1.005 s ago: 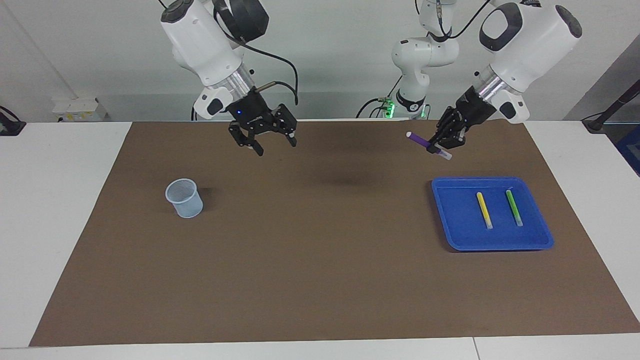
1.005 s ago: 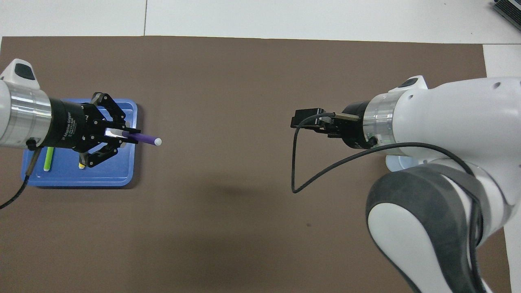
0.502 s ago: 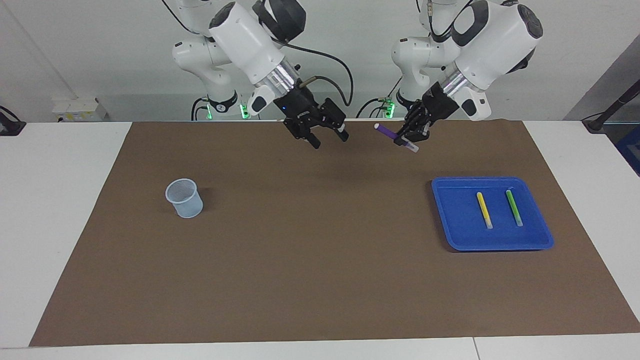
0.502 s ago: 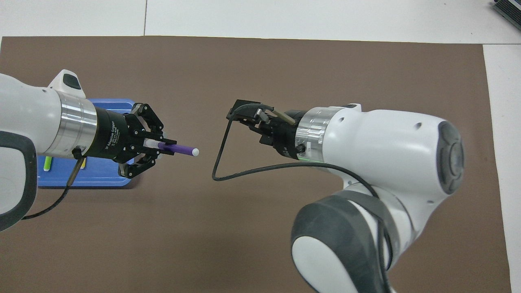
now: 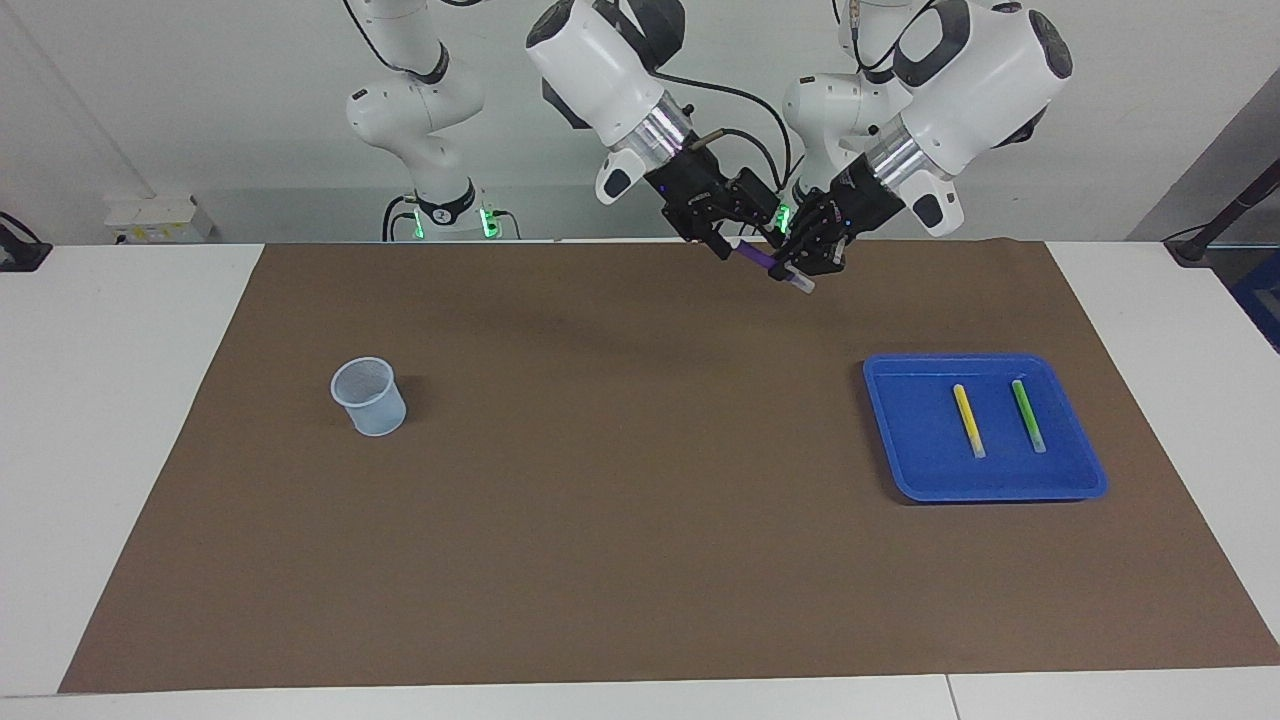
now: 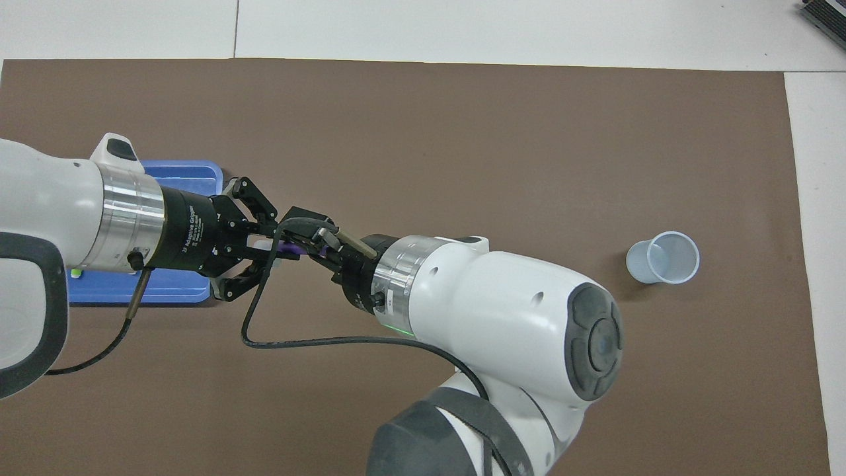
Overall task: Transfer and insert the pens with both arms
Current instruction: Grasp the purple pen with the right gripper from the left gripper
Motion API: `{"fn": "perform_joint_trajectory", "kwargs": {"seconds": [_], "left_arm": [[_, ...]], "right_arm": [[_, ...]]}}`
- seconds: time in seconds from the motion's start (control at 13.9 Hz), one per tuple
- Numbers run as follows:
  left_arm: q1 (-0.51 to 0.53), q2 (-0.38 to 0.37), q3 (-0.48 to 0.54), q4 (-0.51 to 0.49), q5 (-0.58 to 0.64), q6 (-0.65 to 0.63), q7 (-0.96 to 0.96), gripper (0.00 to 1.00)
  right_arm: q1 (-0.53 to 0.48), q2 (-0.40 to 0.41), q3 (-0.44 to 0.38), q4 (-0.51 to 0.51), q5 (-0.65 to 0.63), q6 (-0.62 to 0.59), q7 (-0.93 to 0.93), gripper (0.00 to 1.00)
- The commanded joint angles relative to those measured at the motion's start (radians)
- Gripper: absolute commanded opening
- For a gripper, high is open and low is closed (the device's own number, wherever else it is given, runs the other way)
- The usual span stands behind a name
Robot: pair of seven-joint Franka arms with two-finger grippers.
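My left gripper [image 5: 802,270] [image 6: 266,244] is up over the brown mat, shut on the purple pen [image 5: 758,258] [image 6: 289,248], whose pale cap sticks out below the fingers. My right gripper [image 5: 745,243] [image 6: 299,236] has come up to it, open, with its fingers on either side of the pen's free end. Whether they touch the pen I cannot tell. The yellow pen [image 5: 968,420] and the green pen [image 5: 1027,415] lie side by side in the blue tray [image 5: 900,440] [image 6: 185,175].
A pale translucent cup [image 5: 369,396] [image 6: 662,258] stands upright on the brown mat [image 5: 640,500] toward the right arm's end of the table. The blue tray sits toward the left arm's end. White tabletop surrounds the mat.
Both arms have swung toward each other over the mat. The right gripper travelled from near the cup's end to the purple pen's free end; the left gripper carried the pen away from the tray.
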Motion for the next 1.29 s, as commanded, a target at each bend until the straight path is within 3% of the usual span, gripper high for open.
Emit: {"fn": "perform_joint_trajectory", "kwargs": {"seconds": [0.0, 0.07, 0.29, 0.65, 0.79, 0.93, 1.0, 1.22], "left_arm": [[-0.020, -0.041, 0.012, -0.047, -0.019, 0.032, -0.019, 0.00], [-0.019, -0.041, 0.012, -0.047, -0.019, 0.032, -0.019, 0.00], [-0.019, -0.041, 0.012, -0.047, -0.019, 0.031, -0.019, 0.00], [-0.017, -0.042, 0.014, -0.047, -0.019, 0.028, -0.019, 0.00], [-0.017, -0.042, 0.014, -0.047, -0.019, 0.025, -0.019, 0.00], [-0.017, -0.042, 0.014, -0.047, -0.019, 0.023, -0.019, 0.00], [-0.017, -0.042, 0.014, -0.047, -0.019, 0.023, -0.019, 0.00], [-0.017, -0.042, 0.016, -0.046, -0.019, 0.022, -0.019, 0.00]], "right_arm": [[-0.002, -0.001, -0.003, -0.002, 0.026, 0.005, -0.001, 1.00], [-0.003, 0.001, -0.003, -0.002, 0.026, 0.005, -0.007, 1.00], [-0.013, 0.001, -0.003, -0.005, 0.026, 0.004, -0.071, 0.80], [-0.014, -0.002, -0.003, -0.006, 0.026, -0.024, -0.074, 0.36], [-0.014, -0.002, -0.003, -0.006, 0.026, -0.027, -0.074, 0.25], [-0.014, -0.002, -0.003, -0.006, 0.026, -0.027, -0.074, 0.05], [-0.014, -0.002, -0.003, -0.006, 0.026, -0.027, -0.074, 0.00], [-0.014, -0.002, -0.003, -0.006, 0.027, -0.027, -0.073, 0.00]]}}
